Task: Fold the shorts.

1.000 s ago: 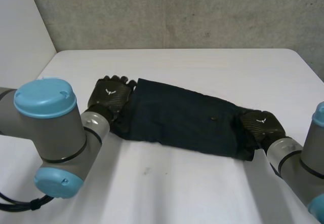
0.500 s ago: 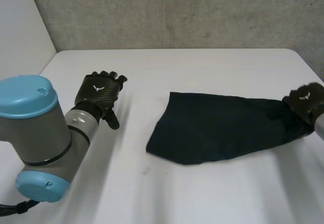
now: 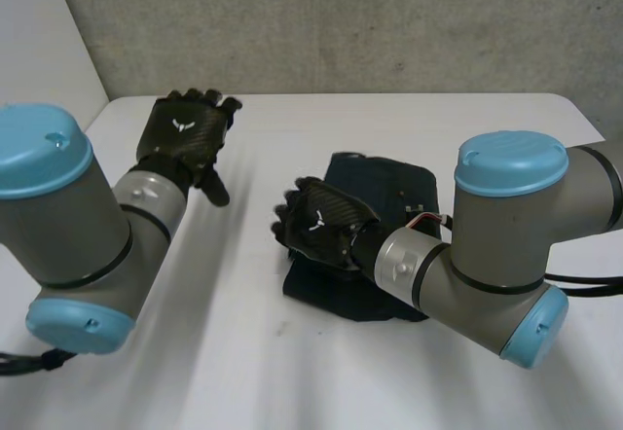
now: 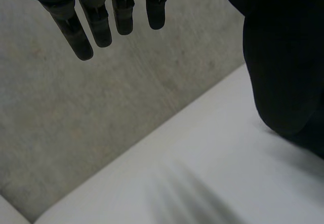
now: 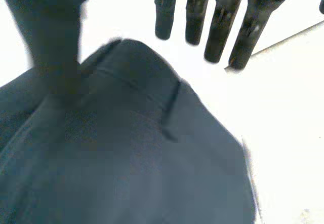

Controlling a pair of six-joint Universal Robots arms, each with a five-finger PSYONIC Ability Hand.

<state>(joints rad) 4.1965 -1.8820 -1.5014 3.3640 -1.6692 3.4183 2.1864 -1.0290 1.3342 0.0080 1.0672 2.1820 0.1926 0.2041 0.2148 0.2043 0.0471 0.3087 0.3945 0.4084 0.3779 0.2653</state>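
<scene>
Dark navy shorts [image 3: 386, 189] lie in a folded bundle on the white table [image 3: 243, 372], a little right of centre. The right hand [image 3: 321, 224] hovers over their left edge, fingers [image 5: 220, 26] straight and released, gripping nothing; the cloth lies under its palm. The left hand [image 3: 185, 136] is raised at the far left, well apart from the shorts, fingers [image 4: 96, 24] straight, empty.

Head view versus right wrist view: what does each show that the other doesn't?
Head view adds: the black left hand, open, raised clear of the folded dark blue shorts; both grey arms. Right wrist view adds: a raised seam in the cloth below the fingertips. Both: the black right hand, fingers straight, over the shorts on the white table.
</scene>
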